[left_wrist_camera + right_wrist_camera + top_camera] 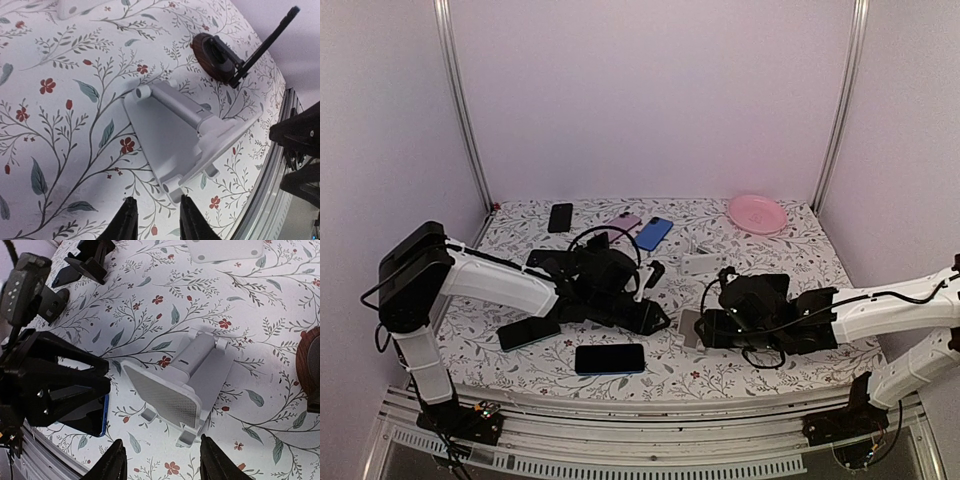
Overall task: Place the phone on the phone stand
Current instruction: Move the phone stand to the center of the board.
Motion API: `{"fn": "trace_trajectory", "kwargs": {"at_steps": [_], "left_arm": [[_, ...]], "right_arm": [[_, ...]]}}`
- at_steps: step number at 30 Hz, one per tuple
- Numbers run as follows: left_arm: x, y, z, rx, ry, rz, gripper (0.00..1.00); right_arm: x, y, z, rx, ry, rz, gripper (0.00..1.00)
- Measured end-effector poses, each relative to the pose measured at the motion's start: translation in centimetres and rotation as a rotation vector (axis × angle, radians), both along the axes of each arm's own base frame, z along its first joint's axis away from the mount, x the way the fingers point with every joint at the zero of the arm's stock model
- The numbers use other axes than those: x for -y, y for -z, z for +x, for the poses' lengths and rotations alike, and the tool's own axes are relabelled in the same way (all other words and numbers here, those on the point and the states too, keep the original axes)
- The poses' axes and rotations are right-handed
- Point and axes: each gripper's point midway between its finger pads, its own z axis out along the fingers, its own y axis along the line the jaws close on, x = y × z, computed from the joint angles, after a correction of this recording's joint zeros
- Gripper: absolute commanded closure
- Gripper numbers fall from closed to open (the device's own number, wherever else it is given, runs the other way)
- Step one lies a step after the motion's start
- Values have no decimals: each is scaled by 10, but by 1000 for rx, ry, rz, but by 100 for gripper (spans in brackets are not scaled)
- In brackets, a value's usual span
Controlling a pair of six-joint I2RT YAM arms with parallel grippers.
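The table (780, 375), under a white cloth printed with leafy sprigs and red flowers, carries everything. The white-shelled left arm (500, 285) and right arm (885, 310) reach in from either side, their black wrists flanking the phone stand (690, 327) mid-table. A round pink plate (757, 213) sits at the far right. 5 phones lie flat. A glossy dark phone (610, 358) with a blue edge lies nearest the front, left of the stand, its long axis parallel to the near edge. A black phone (529, 332) lies angled beside the left arm. A second black phone (560, 217), a lilac phone (620, 222) and a blue phone (653, 233) lie along the far side. The stand is matt pale-grey metal: a flat base, a thick rounded neck and a tilted rest plate with a finely dotted face and 2 small lips. In the right wrist view its long axis runs from upper right to lower left, the dotted face leaning lower left. The right gripper (165, 462) is spread wide and the left gripper (156, 222) is narrowly parted. Both hold nothing, just short of the lips.
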Motion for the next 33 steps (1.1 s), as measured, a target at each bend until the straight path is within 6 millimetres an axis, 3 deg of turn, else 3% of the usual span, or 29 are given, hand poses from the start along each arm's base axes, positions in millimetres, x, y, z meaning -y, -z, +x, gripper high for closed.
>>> {"fn": "trace_trajectory", "kwargs": {"at_steps": [4, 6, 33], "left_arm": [[5, 2, -13, -11, 42, 6, 73], [7, 2, -16, -13, 52, 7, 73], [40, 26, -11, -48, 109, 12, 80]], "right_arm": [[2, 17, 2, -18, 21, -42, 69], [3, 23, 4, -25, 31, -57, 72], [14, 31, 41, -15, 84, -115, 75]]}}
